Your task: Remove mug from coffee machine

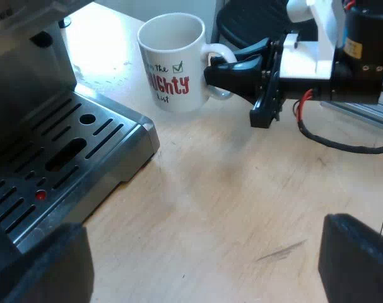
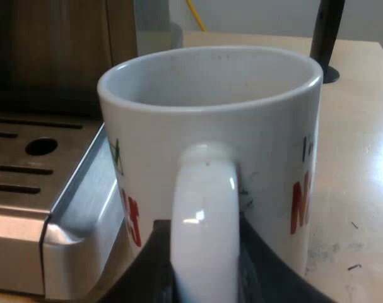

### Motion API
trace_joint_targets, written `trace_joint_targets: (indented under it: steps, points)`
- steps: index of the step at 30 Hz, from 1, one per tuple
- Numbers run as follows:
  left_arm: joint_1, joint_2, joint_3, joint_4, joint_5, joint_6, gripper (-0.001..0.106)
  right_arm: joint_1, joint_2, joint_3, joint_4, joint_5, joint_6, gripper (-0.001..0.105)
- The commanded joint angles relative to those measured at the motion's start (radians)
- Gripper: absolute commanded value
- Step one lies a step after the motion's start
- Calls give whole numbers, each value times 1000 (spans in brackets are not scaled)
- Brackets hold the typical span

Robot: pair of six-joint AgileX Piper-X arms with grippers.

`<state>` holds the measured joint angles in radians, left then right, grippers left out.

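- The mug [image 1: 172,63] is seen upright a little above the table [image 1: 241,189], off the drip tray [image 1: 65,158] and close beside the tray's outer edge, not touching it.
- The mug's handle [image 2: 204,208] is pointed clear of the drip tray and is clamped between the fingers of the right gripper [image 2: 207,265], one on each side.
- The fingers of the left gripper [image 1: 197,265] are spread wide with nothing between them, over the table near the drip tray's front corner.
- Bare table is seen stretching away from the drip tray.
- The mug's white inside is seen empty as far as it shows.
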<state>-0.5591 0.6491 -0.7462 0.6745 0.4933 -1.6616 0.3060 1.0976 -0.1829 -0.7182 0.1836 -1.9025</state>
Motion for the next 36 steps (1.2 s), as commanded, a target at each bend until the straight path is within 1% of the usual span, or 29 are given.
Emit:
trace_joint_targets:
  steps: [1, 3, 7, 15, 20, 24, 28, 36]
  points:
    - [-5, 1, -8, -13, -11, 10, 87, -4, 44, -8, -153, -1, -15, 0]
    - [-5, 1, -8, -5, -11, 10, 87, -4, 111, -8, -245, 22, -12, 0]
    - [-5, 1, -8, 10, -11, 10, 87, -4, 202, -8, -318, 68, -3, 0]
    - [-5, 1, -8, 10, -11, 10, 87, -4, 370, -20, -471, 68, -3, 0]
    - [-5, 1, -8, 10, -11, 10, 87, -4, 445, -48, -508, 68, -3, 0]
    - [-5, 1, -8, 10, -11, 10, 87, -4, 494, -91, -514, 68, -3, 0]
    - [-5, 1, -8, 10, -11, 10, 87, -4, 539, -121, -514, 117, -3, 0]
    - [-5, 1, -8, 10, -11, 10, 87, -4, 568, -122, -508, 132, -3, 0]
